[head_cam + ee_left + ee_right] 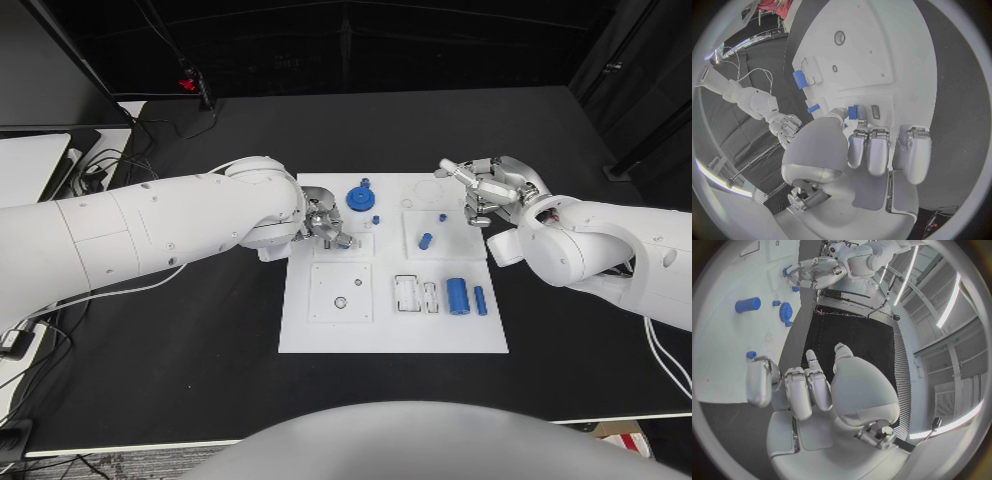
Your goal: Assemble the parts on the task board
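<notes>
The white task board lies mid-table. My left hand hovers over its left half and pinches a small blue part between thumb and fingertip. A blue gear stands near the far edge, with a tiny blue piece beside it and a blue peg further right. A blue cylinder and a slim blue bar lie near the board's right edge, by two pale slotted parts. My right hand hangs over the far right corner, fingers loosely bent, holding nothing.
A square plate with two round holes is set into the board's near left. Cables and a pale desk edge lie at the table's far left. Bare black tabletop surrounds the board.
</notes>
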